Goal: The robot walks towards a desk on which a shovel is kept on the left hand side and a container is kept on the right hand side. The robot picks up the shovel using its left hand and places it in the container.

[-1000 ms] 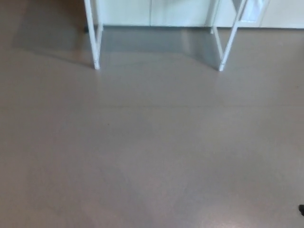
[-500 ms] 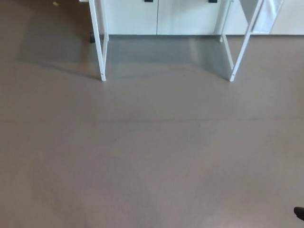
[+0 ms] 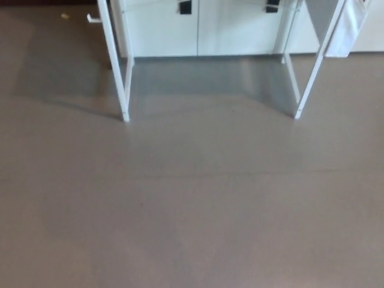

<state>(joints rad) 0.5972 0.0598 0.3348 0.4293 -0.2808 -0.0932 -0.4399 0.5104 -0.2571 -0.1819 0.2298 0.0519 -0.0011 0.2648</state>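
A: The grey-brown floor (image 3: 192, 210) filled most of the head view; the white desk legs (image 3: 123, 90) sat lower in the picture than 0.5 s before, through camera shift.

B: Hands?

A: Neither hand showed, so finger state could not be told. The dark object formerly at the lower right edge was out of view. Shovel and container lay outside the picture.

B: Background?

A: White cabinets (image 3: 198, 30).
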